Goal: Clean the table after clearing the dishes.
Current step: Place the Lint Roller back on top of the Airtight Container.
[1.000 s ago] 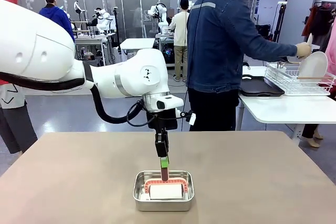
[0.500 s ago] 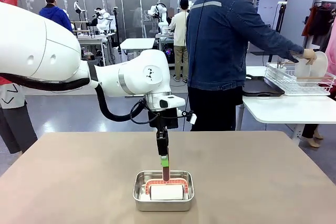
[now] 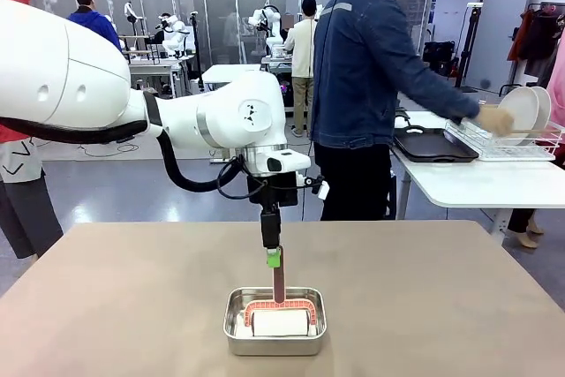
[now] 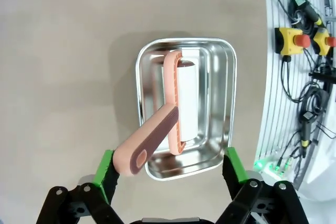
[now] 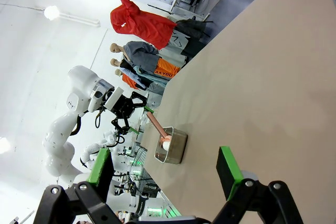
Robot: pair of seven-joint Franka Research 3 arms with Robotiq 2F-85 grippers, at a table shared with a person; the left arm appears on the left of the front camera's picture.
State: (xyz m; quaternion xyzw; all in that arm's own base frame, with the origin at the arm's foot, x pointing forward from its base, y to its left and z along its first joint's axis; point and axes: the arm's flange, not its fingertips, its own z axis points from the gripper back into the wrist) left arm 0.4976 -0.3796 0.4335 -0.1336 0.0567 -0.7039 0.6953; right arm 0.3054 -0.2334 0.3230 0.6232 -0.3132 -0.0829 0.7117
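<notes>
The broad taupe matte table (image 3: pixel 132 289) is bare of plates; the round white dishes (image 3: pixel 524 109) stand upright in a wire rack on the smaller white table at the far right, where a person in a denim jacket reaches toward them. Near the middle of the taupe table's near edge sits a small rectangular steel pan (image 3: pixel 274 321) holding a lint roller with a white roll and a salmon-pink handle (image 4: pixel 152 141) that leans up and out of the pan.

The left end effector (image 4: pixel 167 174) hangs above it with its green pads spread wide; the handle's tip lies just beside one pad (image 4: pixel 105 176), not gripped. The right end effector (image 5: pixel 164 172) is also spread wide, holding nothing, well apart from the pan over bare table.

The risk I see is the handle sitting off to one side of the gap. If the fingers close where they stand, one pad could shove the handle and tip the roller, or drag the light pan across the smooth table. A pinch at the very tip may also let the roller swing or slip once lifted.
</notes>
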